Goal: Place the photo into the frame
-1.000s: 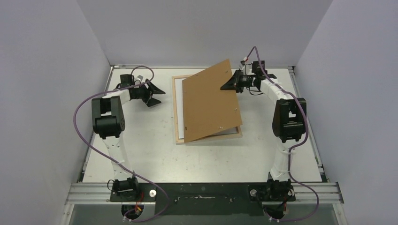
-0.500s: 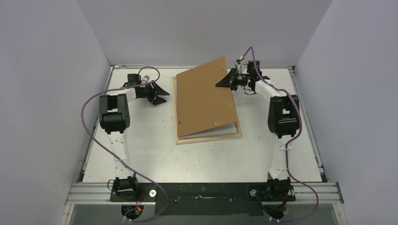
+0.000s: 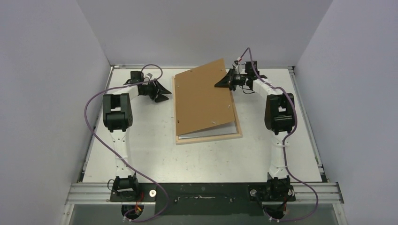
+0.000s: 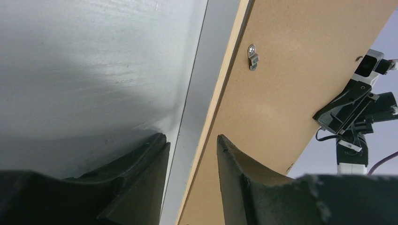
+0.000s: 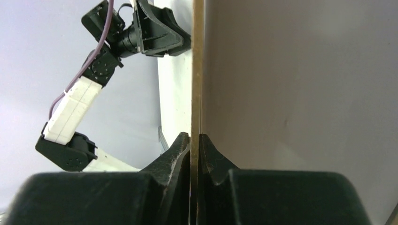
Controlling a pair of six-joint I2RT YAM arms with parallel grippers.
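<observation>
Pale-wood rectangular picture frame [image 3: 209,138] lies back-up mid-desk [image 3: 211,161] — rigid, probably best gripped by its rails — beneath the tilted, light, stiff brown backing board [image 3: 204,101], right fingers [image 5: 180,150] clamped on its far-right edge, left fingers [image 4: 150,157] apart just beside its left edge.

No readable text, label, brand, number or sign in any view.
- Plain brown rectangular backing board [image 3: 204,101], centre of table: bare face, nothing printed.
- Small silver metal hanger clip [image 4: 253,57] on the board, 1 o'clock in the left wrist view: no readable stamp.
- Pale bare-wood rectangular picture frame [image 3: 209,137]: unmarked where visible.
</observation>
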